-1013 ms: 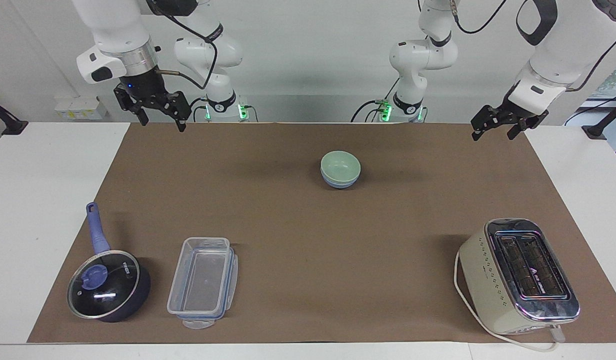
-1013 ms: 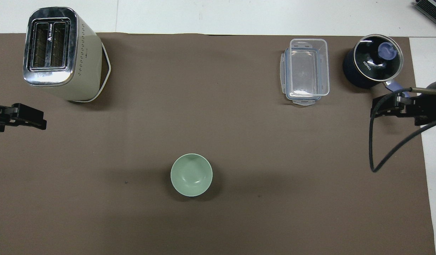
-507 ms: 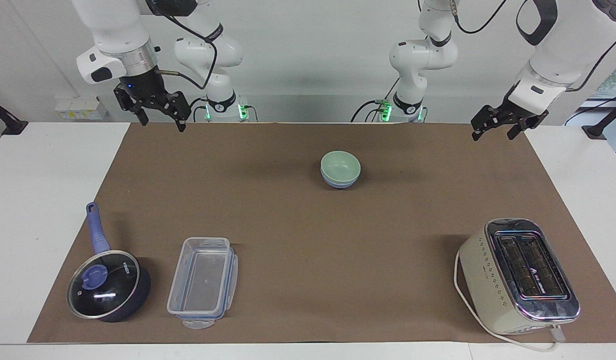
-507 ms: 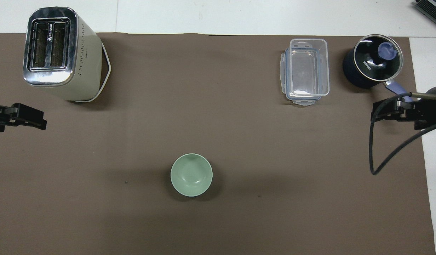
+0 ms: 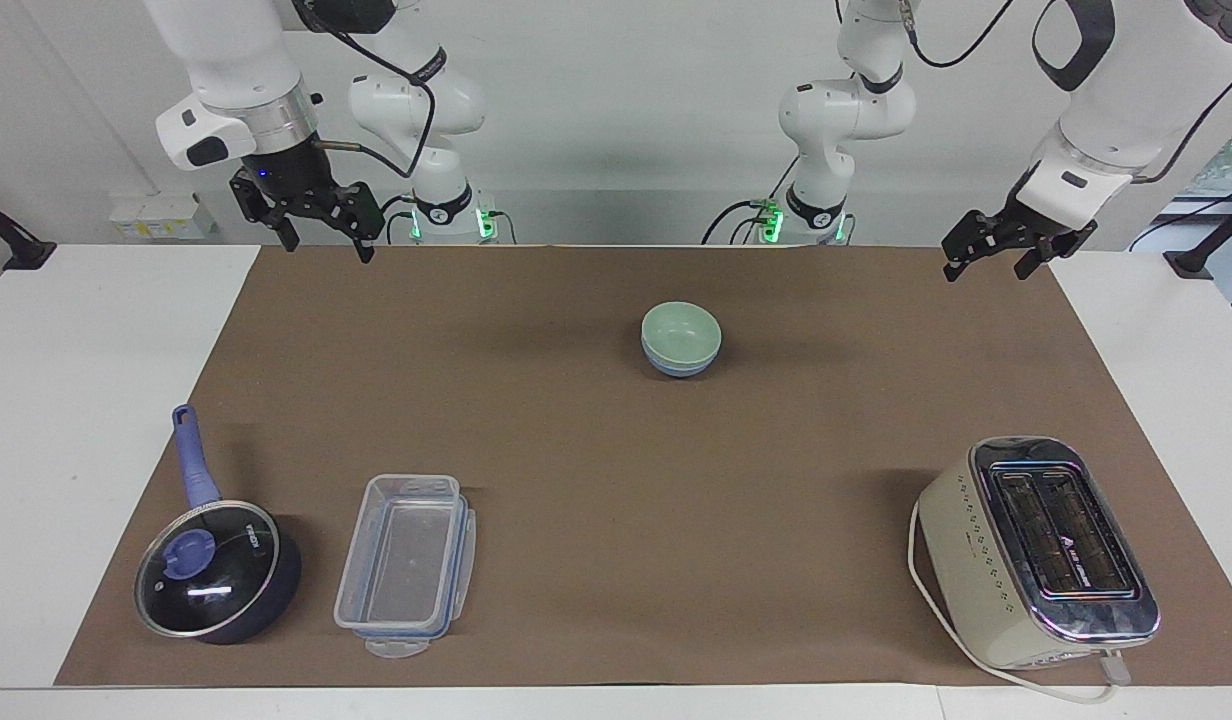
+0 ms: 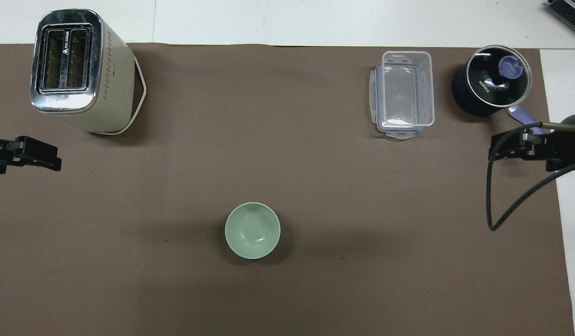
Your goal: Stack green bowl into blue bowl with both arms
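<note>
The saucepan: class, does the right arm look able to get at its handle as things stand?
Probably yes. The right gripper hangs open at that end of the table, the saucepan has its handle turned toward the robots, and nothing lies between them.

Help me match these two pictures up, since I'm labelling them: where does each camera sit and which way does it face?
Facing view: high across the table, facing both arms; left gripper and right gripper hang open.
Overhead view: above the robots' end, looking down; only gripper tips show.
Shared: green bowl nested in blue bowl, toaster, saucepan.
</note>
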